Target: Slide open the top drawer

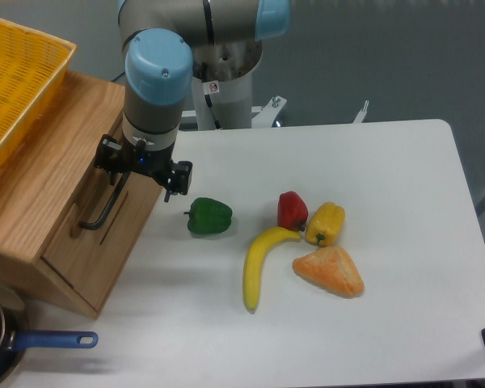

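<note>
The top drawer (120,228) is the light-oak front panel of the wooden cabinet at the left, carrying a black bar handle (102,212). My gripper (120,176) hangs right over the handle's upper end, tight against the drawer front. The blue-capped wrist and the black gripper body are above the fingers, which are spread wide open around the bar, not gripping it. The drawer front sits flush with the cabinet.
A yellow mesh basket (16,81) rests on the cabinet top. On the white table lie a green pepper (209,216), red pepper (292,209), yellow pepper (326,223), banana (257,265) and an orange wedge (330,271). A blue-handled pan (32,342) sits front left.
</note>
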{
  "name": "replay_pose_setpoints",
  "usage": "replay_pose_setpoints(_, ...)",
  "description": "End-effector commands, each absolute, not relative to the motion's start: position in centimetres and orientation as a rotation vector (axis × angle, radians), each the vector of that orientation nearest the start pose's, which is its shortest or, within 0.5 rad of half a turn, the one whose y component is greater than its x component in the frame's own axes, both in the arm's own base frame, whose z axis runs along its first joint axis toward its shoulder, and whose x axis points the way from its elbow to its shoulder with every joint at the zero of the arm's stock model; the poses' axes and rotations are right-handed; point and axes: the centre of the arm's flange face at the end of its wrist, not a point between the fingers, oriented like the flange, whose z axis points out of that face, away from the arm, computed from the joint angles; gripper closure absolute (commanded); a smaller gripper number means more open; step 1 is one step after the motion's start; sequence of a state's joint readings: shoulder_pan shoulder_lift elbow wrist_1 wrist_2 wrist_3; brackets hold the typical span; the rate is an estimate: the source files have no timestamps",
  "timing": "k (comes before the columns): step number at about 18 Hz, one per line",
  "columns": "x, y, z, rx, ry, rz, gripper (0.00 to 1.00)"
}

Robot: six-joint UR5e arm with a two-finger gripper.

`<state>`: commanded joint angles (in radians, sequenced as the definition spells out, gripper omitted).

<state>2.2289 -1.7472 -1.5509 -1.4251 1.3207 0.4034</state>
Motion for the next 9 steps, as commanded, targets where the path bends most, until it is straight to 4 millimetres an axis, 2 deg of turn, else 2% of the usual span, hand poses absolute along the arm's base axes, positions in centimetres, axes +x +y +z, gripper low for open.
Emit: replay_pose_setpoints(9,-22.61,54.12,42.24,-2.98,-0.378,-0.32,0.0)
